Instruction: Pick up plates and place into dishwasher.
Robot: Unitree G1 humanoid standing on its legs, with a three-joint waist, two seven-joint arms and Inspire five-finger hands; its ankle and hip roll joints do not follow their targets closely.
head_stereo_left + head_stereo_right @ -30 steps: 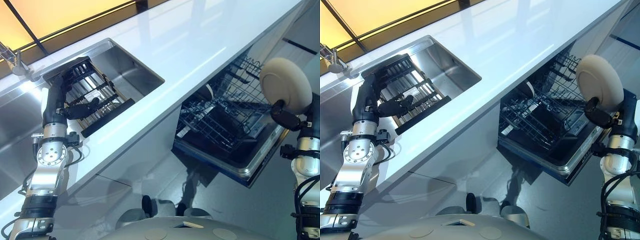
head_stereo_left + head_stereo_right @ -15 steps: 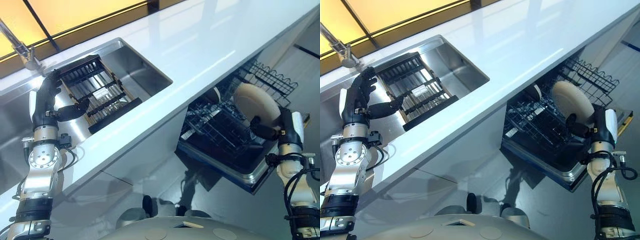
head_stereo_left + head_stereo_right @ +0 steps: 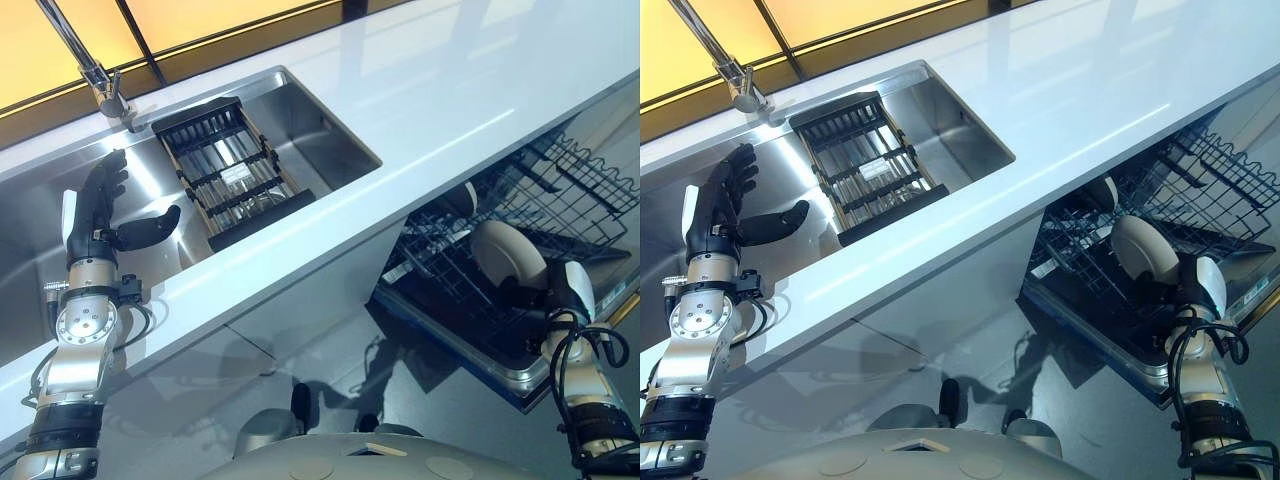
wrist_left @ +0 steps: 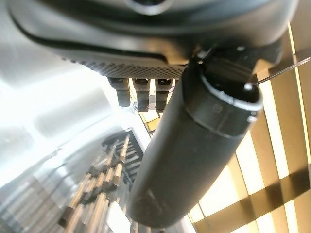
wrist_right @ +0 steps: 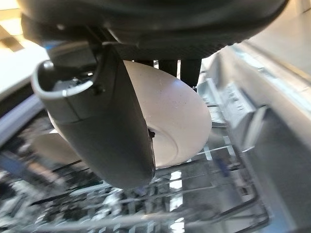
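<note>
Right eye view, plate [image 3: 1145,252] among dishwasher rack [image 3: 1200,190]

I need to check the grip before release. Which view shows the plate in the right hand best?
The right wrist view: the plate sits close up, pinched by the right hand above the dishwasher rack. Both eye views show the plate from afar, upright over the rack. The left wrist view looks at the sink.

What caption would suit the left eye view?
Right hand lowers a white plate into the dishwasher rack.
</note>
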